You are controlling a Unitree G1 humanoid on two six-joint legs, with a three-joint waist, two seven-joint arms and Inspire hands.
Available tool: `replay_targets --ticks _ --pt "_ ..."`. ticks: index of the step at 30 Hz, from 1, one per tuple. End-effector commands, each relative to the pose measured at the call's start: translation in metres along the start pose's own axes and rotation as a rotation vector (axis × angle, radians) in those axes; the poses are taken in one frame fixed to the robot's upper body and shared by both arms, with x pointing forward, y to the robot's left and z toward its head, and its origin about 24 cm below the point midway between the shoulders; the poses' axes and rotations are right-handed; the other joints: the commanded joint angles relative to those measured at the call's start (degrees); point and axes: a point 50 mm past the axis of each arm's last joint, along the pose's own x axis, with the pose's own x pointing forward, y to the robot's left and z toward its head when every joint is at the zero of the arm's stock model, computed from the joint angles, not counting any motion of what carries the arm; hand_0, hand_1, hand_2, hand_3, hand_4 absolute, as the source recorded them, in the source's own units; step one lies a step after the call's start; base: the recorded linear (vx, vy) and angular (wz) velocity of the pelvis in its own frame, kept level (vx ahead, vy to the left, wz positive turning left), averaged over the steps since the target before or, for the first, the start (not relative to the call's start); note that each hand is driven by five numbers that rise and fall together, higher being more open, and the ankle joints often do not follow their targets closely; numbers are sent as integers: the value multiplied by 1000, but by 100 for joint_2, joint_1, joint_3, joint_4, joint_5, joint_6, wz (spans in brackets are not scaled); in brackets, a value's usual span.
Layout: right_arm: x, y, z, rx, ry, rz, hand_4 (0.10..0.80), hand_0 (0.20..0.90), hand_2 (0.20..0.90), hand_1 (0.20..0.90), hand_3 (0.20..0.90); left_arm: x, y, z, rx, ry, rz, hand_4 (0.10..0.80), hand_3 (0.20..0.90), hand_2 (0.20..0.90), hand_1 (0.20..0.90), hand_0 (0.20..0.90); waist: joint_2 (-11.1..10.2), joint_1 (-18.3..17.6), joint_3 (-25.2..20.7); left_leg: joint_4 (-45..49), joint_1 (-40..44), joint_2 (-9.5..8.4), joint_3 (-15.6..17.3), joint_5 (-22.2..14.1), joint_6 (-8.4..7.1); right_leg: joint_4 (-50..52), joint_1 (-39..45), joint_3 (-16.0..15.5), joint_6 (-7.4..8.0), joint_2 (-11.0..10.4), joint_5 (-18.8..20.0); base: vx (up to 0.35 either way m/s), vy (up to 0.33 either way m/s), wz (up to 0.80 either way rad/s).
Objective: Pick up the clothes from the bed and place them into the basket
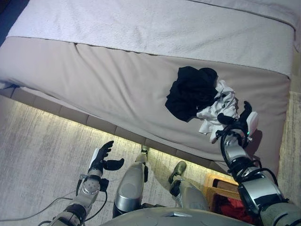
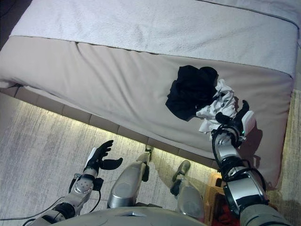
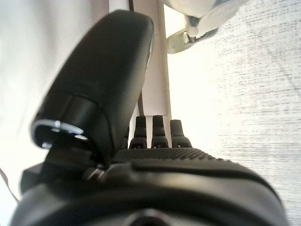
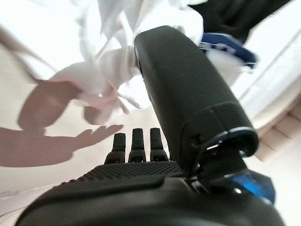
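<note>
A black garment [image 1: 192, 92] and a crumpled white garment [image 1: 219, 109] lie together on the beige bed cover [image 1: 117, 89], near its right end. My right hand [image 1: 241, 123] hovers over the bed's front edge just right of the white garment [image 4: 106, 70], fingers straight, open and empty. My left hand [image 1: 102, 157] hangs open over the carpet in front of the bed, away from the clothes. An orange basket [image 1: 221, 184] stands on the floor at the lower right, partly hidden by my right arm, with red cloth [image 1: 235, 207] inside.
The bed spans the upper part of the view, with a lighter blanket [image 1: 155, 23] across the far side. A lit strip runs under the bed's front edge [image 1: 70, 120]. Pale carpet [image 1: 33, 160] covers the floor at the left.
</note>
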Motion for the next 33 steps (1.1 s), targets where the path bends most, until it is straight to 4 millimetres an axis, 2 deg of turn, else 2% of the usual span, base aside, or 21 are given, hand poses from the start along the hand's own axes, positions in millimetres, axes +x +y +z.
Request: replay_targets --ticks 1,5,9,12,17,19,25,26,32,33 --pt "14 -14 30 4 -173 -36 800 900 900 900 900 -3 2 0 -45 -32 52 800 900 900 900 900 29 19 -135 395 9 36 96 -824 -39 319 -211 162 38 -188 99 0 0 0" --pt "24 -17 37 6 -157 -38 800 900 900 900 900 3 3 8 -33 -50 36 800 900 900 900 900 104 85 -78 487 -83 14 36 -814 -35 418 -289 125 16 -215 85 0 -6 -2" --pt "43 -27 58 48 -149 -38 800 900 900 900 900 10 4 18 -22 -73 29 800 900 900 900 900 220 174 14 629 -293 -28 -45 -790 -25 586 -505 86 -4 -254 64 -14 -1 1" --pt "60 -37 71 162 -60 26 800 900 900 900 900 14 7 23 -14 -86 26 800 900 900 900 900 326 251 101 782 -521 -76 -131 -749 -17 752 -747 66 -29 -297 65 -7 0 2" --pt "68 -37 67 280 100 152 800 900 900 900 900 16 7 29 1 -109 12 800 900 900 900 900 462 367 185 931 -796 -150 -237 -690 13 953 -1071 60 -75 -357 67 22 -12 2" --pt "68 -33 63 313 157 219 800 900 900 900 900 16 7 30 4 -113 8 800 900 900 900 900 490 408 189 1034 -821 -178 -316 -848 -15 1139 -1157 138 -36 -394 -106 120 -36 3" --pt "64 -27 55 300 217 291 800 900 900 900 900 16 5 36 10 -134 -14 800 900 900 900 900 563 465 204 1179 -916 -219 -351 -852 1 1354 -1308 112 -62 -481 -127 34 -6 10" --pt "65 -27 56 304 207 277 100 300 300 300 200 15 5 36 12 -134 -17 800 900 900 900 900 565 462 191 1159 -885 -213 -348 -852 -1 1356 -1297 114 -62 -480 -128 32 4 0" --pt "69 -35 65 375 139 195 100 300 300 300 200 11 6 28 11 -117 -14 800 900 900 900 900 521 429 55 995 -647 -157 -328 -850 -44 1194 -1045 84 -51 -412 -140 5 2 1" --pt "69 -37 66 394 129 181 100 300 300 300 200 10 6 27 12 -117 -15 800 900 900 900 900 529 426 55 961 -666 -143 -275 -703 -12 1120 -1032 -14 -106 -410 9 -60 7 1"
